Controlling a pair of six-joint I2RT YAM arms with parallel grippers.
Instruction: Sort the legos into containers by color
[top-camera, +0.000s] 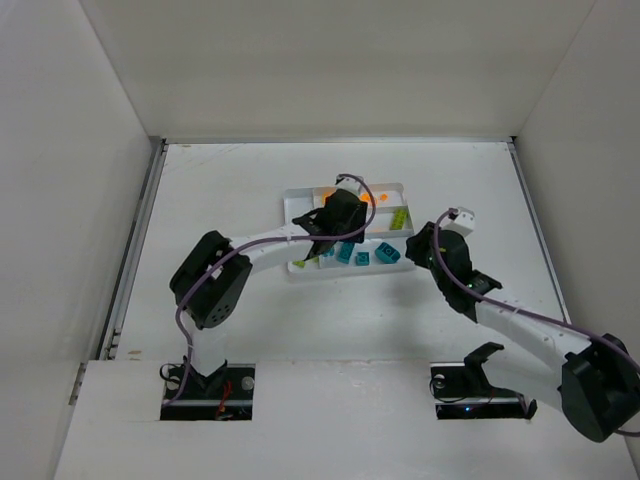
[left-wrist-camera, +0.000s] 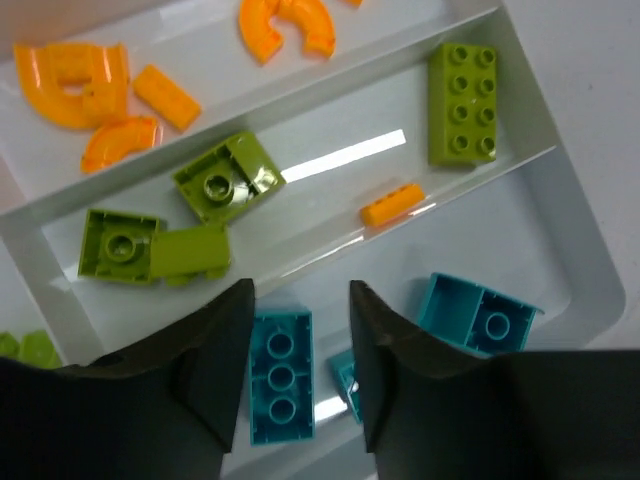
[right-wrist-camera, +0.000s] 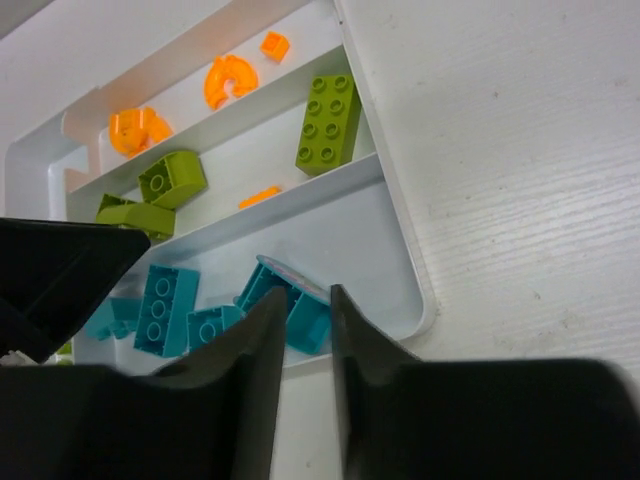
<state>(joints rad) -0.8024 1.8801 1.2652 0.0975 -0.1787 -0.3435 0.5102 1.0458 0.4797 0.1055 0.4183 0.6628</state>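
Note:
The white tray (top-camera: 392, 187) lies mid-table with its sections side by side. Orange curved legos (left-wrist-camera: 70, 85) fill the far section. Lime legos (left-wrist-camera: 463, 103) and one small orange piece (left-wrist-camera: 392, 204) lie in the middle section. Teal legos (left-wrist-camera: 478, 315) sit in the near one. My left gripper (left-wrist-camera: 300, 290) hovers open over a long teal brick (left-wrist-camera: 281, 375), which lies studs-down on the tray floor between the fingers. My right gripper (right-wrist-camera: 307, 293) hangs over the tray's near right corner, fingers almost together and empty, above a tilted teal brick (right-wrist-camera: 262, 283).
A lime piece (top-camera: 300, 264) lies just inside the tray's left end. The left gripper's dark finger (right-wrist-camera: 60, 270) shows at the left of the right wrist view. White walls enclose the table on three sides.

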